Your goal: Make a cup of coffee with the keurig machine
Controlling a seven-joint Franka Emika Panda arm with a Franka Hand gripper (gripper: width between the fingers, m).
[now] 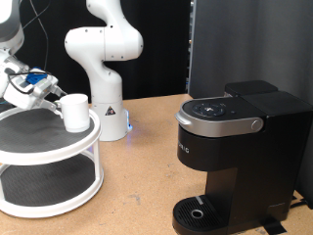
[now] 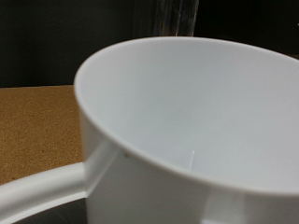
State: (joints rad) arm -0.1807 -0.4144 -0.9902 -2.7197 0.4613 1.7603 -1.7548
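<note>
The cup (image 1: 75,111), a plain white mug, stands upright on the top tier of a white round shelf (image 1: 44,150) at the exterior view's left. My gripper (image 1: 41,90) is right beside the cup, on the side towards the exterior view's left, and touches or nearly touches it. In the wrist view the cup (image 2: 187,121) fills the picture, empty inside; no fingers show there. The black keurig machine (image 1: 240,147) stands at the exterior view's right with its grey lid (image 1: 225,116) down and its round drip tray (image 1: 201,211) bare.
A white robot arm base (image 1: 108,103) stands at the back behind the shelf. The two-tier shelf has a dark lower tier (image 1: 39,181). The brown tabletop (image 1: 137,186) lies between shelf and machine. A dark panel (image 1: 245,44) stands behind the machine.
</note>
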